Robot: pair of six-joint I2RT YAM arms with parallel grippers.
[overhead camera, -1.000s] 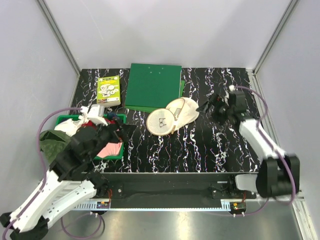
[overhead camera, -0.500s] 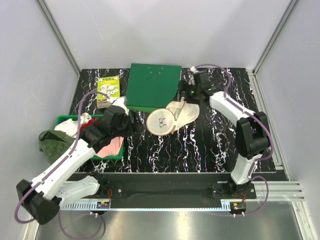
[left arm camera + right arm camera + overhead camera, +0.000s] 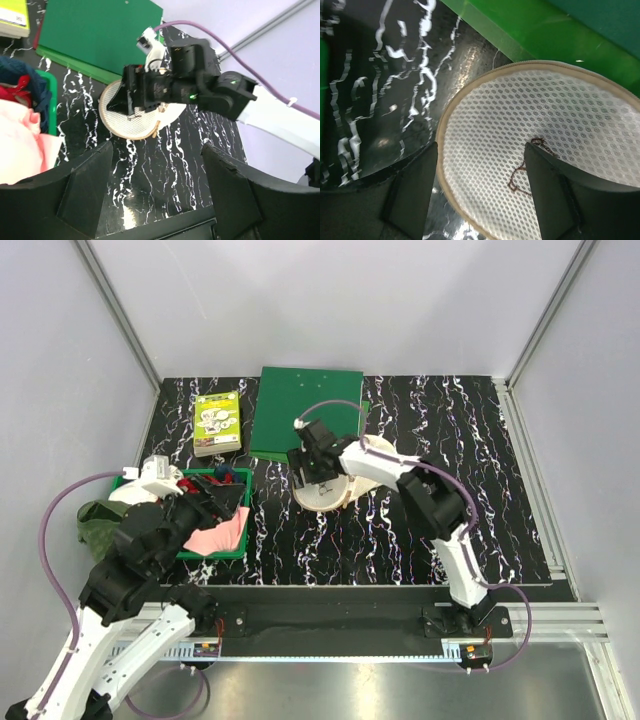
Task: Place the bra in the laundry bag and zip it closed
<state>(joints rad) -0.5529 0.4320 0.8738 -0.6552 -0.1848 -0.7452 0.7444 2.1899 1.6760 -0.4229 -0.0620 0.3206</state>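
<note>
Three grey walls (image 3: 330,300) ring the marbled table (image 3: 430,540); left fingers (image 3: 85,190) gape empty, right fingers (image 3: 410,195) gape over the laundry bag (image 3: 545,125).

The laundry bag (image 3: 327,499), a round cream-white mesh pouch with a tan rim and a small dark print, lay flat mid-table towards the far edge. Its second half was spread alongside. The bra (image 3: 218,538), light pink and crumpled, lay in the green basket (image 3: 212,555) at the table's left edge.
</note>
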